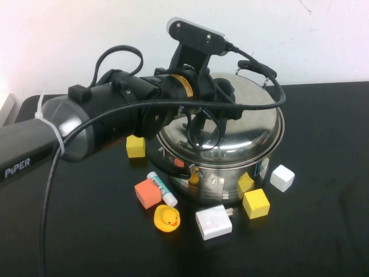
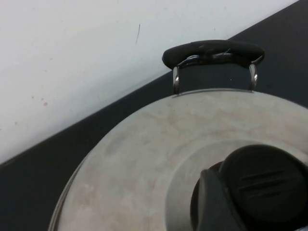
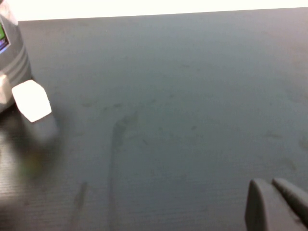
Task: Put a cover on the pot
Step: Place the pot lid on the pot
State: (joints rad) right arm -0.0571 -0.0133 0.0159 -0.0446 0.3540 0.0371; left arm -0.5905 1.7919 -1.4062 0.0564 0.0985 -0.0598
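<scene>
The shiny steel pot (image 1: 222,183) stands at the middle of the black table, and the domed steel lid (image 1: 248,127) lies on its rim. My left gripper (image 1: 223,97) is over the lid's centre and shut on the lid's black knob (image 2: 262,185), with one finger (image 2: 211,204) pressed against the knob's side. One black pot handle (image 2: 212,50) shows past the lid's edge in the left wrist view. My right gripper (image 3: 272,195) is out of the high view; it hovers low over bare table with its fingers together and empty. A sliver of the pot (image 3: 9,53) shows in the right wrist view.
Small things ring the pot's front: a yellow block (image 1: 135,146), an orange block (image 1: 147,193), a white tube (image 1: 162,188), a rubber duck (image 1: 167,219), a white plug (image 1: 213,222), another yellow block (image 1: 255,203), and a white block (image 1: 282,178), which also shows in the right wrist view (image 3: 32,100).
</scene>
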